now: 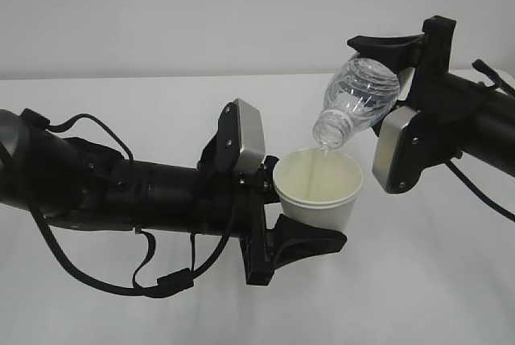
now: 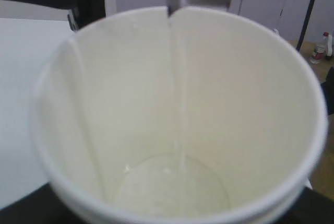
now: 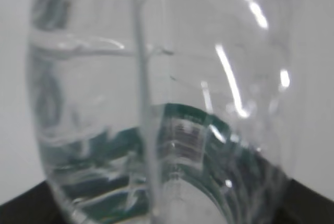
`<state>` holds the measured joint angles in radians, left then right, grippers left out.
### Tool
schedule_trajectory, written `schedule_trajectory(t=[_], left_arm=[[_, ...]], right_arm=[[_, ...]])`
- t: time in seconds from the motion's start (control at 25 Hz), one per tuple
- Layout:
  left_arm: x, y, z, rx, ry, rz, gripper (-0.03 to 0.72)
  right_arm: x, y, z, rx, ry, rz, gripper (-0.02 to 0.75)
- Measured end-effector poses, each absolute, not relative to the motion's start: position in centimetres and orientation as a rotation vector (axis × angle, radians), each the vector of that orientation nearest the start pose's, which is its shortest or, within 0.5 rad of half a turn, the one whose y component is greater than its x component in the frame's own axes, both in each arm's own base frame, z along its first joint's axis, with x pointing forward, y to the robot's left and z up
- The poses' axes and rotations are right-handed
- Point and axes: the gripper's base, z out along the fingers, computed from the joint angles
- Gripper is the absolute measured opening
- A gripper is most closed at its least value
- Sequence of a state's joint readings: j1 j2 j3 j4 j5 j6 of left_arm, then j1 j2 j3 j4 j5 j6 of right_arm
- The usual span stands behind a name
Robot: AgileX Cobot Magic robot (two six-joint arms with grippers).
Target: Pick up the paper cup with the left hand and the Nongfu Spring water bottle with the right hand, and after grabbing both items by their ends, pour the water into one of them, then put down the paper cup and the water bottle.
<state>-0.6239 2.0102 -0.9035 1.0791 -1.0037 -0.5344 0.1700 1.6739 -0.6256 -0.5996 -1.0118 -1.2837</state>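
My left gripper (image 1: 310, 224) is shut on the white paper cup (image 1: 320, 190), held upright above the table at mid-frame. My right gripper (image 1: 386, 80) is shut on the base end of the clear Nongfu Spring water bottle (image 1: 358, 97), tipped neck-down over the cup's mouth. A thin stream of water (image 2: 177, 78) runs from the neck into the cup (image 2: 172, 125), and a shallow pool lies on its bottom. In the right wrist view the bottle (image 3: 156, 104) fills the frame, its green label showing low through the plastic; the fingers show dark at both lower corners.
The white table (image 1: 121, 96) stretches under both arms, against a plain pale wall. Loose black cables (image 1: 137, 277) hang below the left arm. A far-off small bottle (image 2: 319, 51) stands on the floor beyond the table.
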Motion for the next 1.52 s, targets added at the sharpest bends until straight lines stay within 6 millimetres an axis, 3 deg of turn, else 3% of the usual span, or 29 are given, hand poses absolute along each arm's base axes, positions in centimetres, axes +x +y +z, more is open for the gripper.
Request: schedule_trajectory(t=[1.52], left_arm=[[25.39, -26.59, 13.7, 1.305, 1.465, -1.058, 0.484]], right_arm=[[29.71, 9.51, 20.38, -1.51, 0.678, -0.739, 0.484]])
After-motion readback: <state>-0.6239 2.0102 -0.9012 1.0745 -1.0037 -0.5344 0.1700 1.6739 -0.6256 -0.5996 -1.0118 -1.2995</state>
